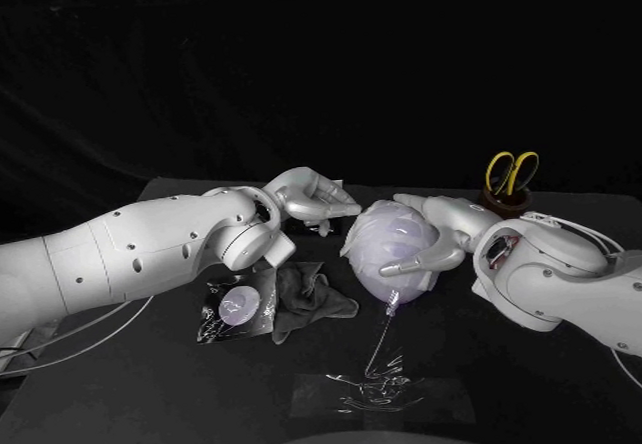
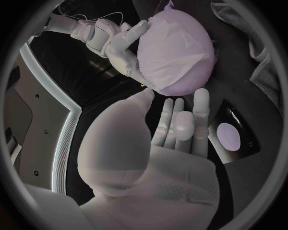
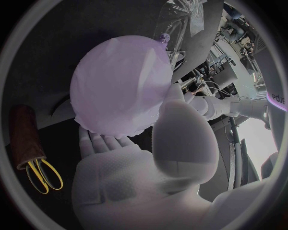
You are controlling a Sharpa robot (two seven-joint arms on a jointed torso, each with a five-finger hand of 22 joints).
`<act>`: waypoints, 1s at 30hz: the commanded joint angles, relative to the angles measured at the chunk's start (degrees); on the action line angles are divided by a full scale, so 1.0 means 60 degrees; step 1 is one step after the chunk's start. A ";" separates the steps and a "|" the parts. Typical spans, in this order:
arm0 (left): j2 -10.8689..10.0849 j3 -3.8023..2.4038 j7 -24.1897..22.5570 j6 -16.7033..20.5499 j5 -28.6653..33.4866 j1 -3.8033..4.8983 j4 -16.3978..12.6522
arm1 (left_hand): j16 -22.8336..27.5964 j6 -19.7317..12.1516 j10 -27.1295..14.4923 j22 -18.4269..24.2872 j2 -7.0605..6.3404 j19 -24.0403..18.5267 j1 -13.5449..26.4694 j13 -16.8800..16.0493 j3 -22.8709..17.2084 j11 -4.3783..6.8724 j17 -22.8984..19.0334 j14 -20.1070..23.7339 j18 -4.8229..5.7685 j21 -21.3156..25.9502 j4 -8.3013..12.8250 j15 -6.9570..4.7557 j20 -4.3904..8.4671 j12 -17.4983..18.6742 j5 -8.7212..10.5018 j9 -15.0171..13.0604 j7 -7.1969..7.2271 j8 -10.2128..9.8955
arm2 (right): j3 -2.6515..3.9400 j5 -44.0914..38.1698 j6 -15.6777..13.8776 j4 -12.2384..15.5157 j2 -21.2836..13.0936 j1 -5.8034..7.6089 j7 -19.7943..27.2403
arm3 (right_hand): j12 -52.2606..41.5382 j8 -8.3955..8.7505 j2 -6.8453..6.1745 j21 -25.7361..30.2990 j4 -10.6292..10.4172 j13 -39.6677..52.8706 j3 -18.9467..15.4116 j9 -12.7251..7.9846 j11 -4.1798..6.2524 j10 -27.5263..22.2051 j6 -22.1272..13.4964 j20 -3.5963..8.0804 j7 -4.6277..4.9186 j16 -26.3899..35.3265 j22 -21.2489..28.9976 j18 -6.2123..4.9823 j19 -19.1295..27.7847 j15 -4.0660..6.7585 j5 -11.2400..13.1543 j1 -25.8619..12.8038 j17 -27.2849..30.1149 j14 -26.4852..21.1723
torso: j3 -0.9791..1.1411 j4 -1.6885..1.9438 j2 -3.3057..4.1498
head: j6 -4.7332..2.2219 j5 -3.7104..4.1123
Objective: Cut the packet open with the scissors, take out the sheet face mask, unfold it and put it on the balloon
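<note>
A pale lilac balloon [image 1: 384, 241], its knot tied to clear film, sits at mid table. A white sheet mask [image 2: 171, 45] lies draped over it in creased folds. My right hand [image 1: 427, 256] holds the balloon from the right side, fingers pressed on its surface. My left hand [image 1: 309, 196] hovers just left of the balloon's top, fingers partly closed and holding nothing. The cut packet [image 1: 236, 309] lies flat at the left. Yellow-handled scissors [image 1: 512, 172] stand in a brown holder [image 1: 508, 204] at the back right.
A dark cloth [image 1: 307, 288] lies crumpled between the packet and the balloon. The clear film spreads across the table's front middle. My left forearm reaches over the packet's area from the left.
</note>
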State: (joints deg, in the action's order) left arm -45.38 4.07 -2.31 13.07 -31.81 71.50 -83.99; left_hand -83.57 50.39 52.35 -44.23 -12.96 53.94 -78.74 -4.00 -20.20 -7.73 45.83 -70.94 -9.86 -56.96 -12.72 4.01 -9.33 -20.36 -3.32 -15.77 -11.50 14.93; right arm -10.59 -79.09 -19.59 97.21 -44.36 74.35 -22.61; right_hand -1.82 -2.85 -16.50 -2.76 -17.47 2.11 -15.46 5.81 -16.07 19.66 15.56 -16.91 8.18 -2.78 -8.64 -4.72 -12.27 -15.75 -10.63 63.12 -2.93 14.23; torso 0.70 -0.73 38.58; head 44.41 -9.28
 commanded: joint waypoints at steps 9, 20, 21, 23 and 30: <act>0.0085 -0.0006 0.0084 -0.0439 -0.0151 0.0002 -0.0061 | 0.0021 0.0241 0.0333 -0.0011 0.0089 -0.0006 -0.0276 0.0006 0.0476 -0.0017 0.0092 0.0017 -0.0104 0.0028 -0.0018 -0.0006 -0.0019 0.0077 0.0058 0.0089 0.0064 0.0020 | -0.0022 -0.0090 0.0122 0.0016 -0.0001 -0.0033 0.0041 | -0.0063 -0.0043 -0.0020 -0.0055 0.0002 0.0009 -0.0040 0.0013 0.0000 0.0047 0.0083 0.0016 0.1534 -0.0031 -0.0013 0.0033 -0.0053 -0.0012 0.0019 0.0083 -0.0009 0.0073 | -0.0006 0.0006 -0.0005 | 0.0001 0.0064; 0.0181 -0.0004 0.0308 -0.0538 -0.0372 0.0001 -0.0068 | -0.0021 0.0339 0.0481 -0.0244 0.0120 0.0202 -0.0374 -0.0014 0.0597 -0.0012 0.0275 -0.0084 -0.0051 -0.0159 -0.0007 -0.0020 0.0000 0.0057 0.0060 0.0123 0.0033 0.0029 | -0.0022 -0.0089 0.0123 0.0000 0.0012 -0.0033 0.0043 | -0.0063 -0.0043 -0.0020 -0.0055 0.0002 0.0009 -0.0040 0.0013 0.0000 0.0047 0.0083 0.0016 0.1534 -0.0031 -0.0013 0.0033 -0.0053 -0.0012 0.0019 0.0083 -0.0009 0.0073 | -0.0006 0.0005 -0.0002 | 0.0012 0.0065; 0.0190 -0.0004 0.0322 -0.0550 -0.0385 0.0001 -0.0067 | -0.0045 0.0384 0.0536 -0.0329 0.0140 0.0283 -0.0427 -0.0020 0.0622 -0.0002 0.0361 -0.0142 -0.0033 -0.0233 0.0005 -0.0029 0.0007 0.0051 0.0059 0.0134 0.0044 0.0037 | -0.0022 -0.0088 0.0122 0.0001 0.0013 -0.0033 0.0043 | -0.0063 -0.0043 -0.0020 -0.0055 0.0002 0.0009 -0.0040 0.0013 0.0000 0.0047 0.0083 0.0016 0.1534 -0.0031 -0.0013 0.0033 -0.0053 -0.0012 0.0019 0.0083 -0.0009 0.0073 | -0.0006 0.0005 -0.0002 | 0.0012 0.0065; 0.0208 -0.0001 0.0344 -0.0568 -0.0410 0.0001 -0.0065 | -0.0051 0.0394 0.0549 -0.0351 0.0145 0.0304 -0.0438 -0.0022 0.0630 0.0001 0.0381 -0.0156 -0.0029 -0.0252 0.0007 -0.0030 0.0009 0.0051 0.0059 0.0138 0.0046 0.0037 | -0.0022 -0.0088 0.0123 0.0003 0.0012 -0.0033 0.0043 | -0.0063 -0.0043 -0.0020 -0.0055 0.0002 0.0009 -0.0040 0.0013 0.0000 0.0047 0.0083 0.0016 0.1534 -0.0031 -0.0013 0.0033 -0.0053 -0.0012 0.0019 0.0083 -0.0009 0.0073 | -0.0004 0.0005 0.0000 | 0.0015 0.0069; 0.0242 0.0011 0.0416 -0.0546 -0.0474 0.0000 -0.0065 | -0.0114 0.0411 0.0642 -0.0586 0.0170 0.0525 -0.0556 -0.0024 0.0686 0.0016 0.0616 -0.0317 0.0020 -0.0456 0.0041 -0.0049 0.0028 0.0068 0.0060 0.0185 0.0047 0.0001 | -0.0022 -0.0088 0.0121 0.0015 0.0003 -0.0033 0.0040 | -0.0062 -0.0045 -0.0016 -0.0059 0.0001 0.0010 -0.0037 0.0015 0.0001 0.0061 0.0089 0.0017 0.1534 -0.0030 -0.0017 0.0032 -0.0068 -0.0011 0.0036 0.0106 -0.0009 0.0071 | -0.0003 -0.0003 -0.0001 | 0.0025 0.0086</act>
State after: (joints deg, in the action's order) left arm -44.13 4.10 -0.29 11.06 -33.99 71.51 -84.16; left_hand -83.92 52.53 55.92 -47.62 -12.08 56.84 -81.57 -4.10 -16.44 -7.59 49.47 -72.40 -9.76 -59.54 -12.57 3.59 -9.13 -20.08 -3.32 -14.71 -11.23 14.88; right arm -10.60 -79.10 -19.66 97.19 -44.35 74.32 -22.57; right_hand -2.08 -2.85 -16.50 -2.76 -17.47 2.08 -15.46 5.85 -16.08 19.65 15.56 -16.90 8.18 -2.78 -8.70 -4.72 -12.27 -15.75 -10.63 63.11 -2.91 14.23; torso 0.66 -0.71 38.56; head 44.53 -8.78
